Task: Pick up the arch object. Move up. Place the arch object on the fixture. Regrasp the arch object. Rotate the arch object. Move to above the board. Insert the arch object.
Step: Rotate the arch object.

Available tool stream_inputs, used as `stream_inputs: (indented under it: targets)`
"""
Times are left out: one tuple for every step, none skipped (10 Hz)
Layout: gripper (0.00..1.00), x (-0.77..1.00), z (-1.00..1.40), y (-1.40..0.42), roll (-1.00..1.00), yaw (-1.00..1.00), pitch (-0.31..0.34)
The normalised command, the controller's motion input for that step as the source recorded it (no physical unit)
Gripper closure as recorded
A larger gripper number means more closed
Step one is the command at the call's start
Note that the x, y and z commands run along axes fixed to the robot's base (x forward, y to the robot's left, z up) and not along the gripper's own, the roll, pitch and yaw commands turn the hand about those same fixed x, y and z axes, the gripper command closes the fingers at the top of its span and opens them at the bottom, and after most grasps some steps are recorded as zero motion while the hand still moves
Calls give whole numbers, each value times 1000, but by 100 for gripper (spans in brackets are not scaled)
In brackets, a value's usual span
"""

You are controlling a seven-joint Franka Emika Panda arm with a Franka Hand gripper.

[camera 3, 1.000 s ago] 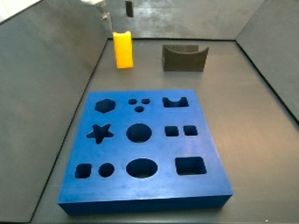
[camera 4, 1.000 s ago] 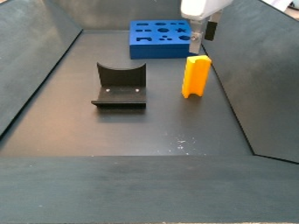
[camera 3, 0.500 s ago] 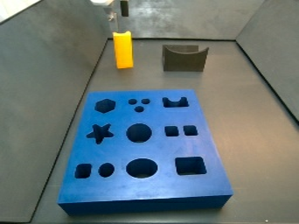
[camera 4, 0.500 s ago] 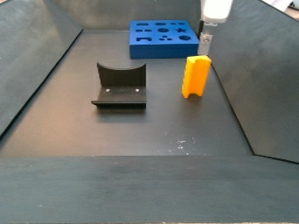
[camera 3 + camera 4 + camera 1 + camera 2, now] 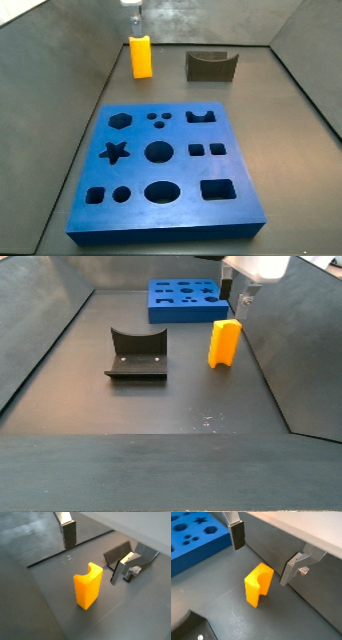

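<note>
The small yellow-orange plastic arch block (image 5: 87,585) stands upright on the floor by a side wall. The silver two-finger gripper (image 5: 268,552) hangs above it, spread wide and empty. It should drop straight, then squeeze the flat sides.

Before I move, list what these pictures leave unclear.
- Gripper: in this side view the frame's top edge cuts off its body; one finger shows, so the jaw gap is unreadable there. The wrist views show it open.
- Gripper in the side view: tiny and cut off at the top.
- Arch: its notch shows in the wrist views; small but visible in the side views.
- Fixture: only partly visible in both wrist views.
- Board: cropped by a wrist view's edge.
</note>
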Motion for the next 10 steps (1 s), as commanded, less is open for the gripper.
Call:
stream_inputs:
  targets:
    - [0,35,-16,-4,0,1000,-7]
    - [0,35,-16,-4,0,1000,-7]
    - [0,35,-16,-4,0,1000,-7]
    - [0,35,-16,-4,0,1000,-8]
    - [0,35,-16,-4,0,1000,-8]
    - [0,35,-16,-4,0,1000,-9]
    - [0,35,-16,-4,0,1000,-9]
    - [0,35,-15,-4,0,1000,-10]
    - [0,35,-15,-4,0,1000,-11]
    - [0,35,-15,-4,0,1000,-11]
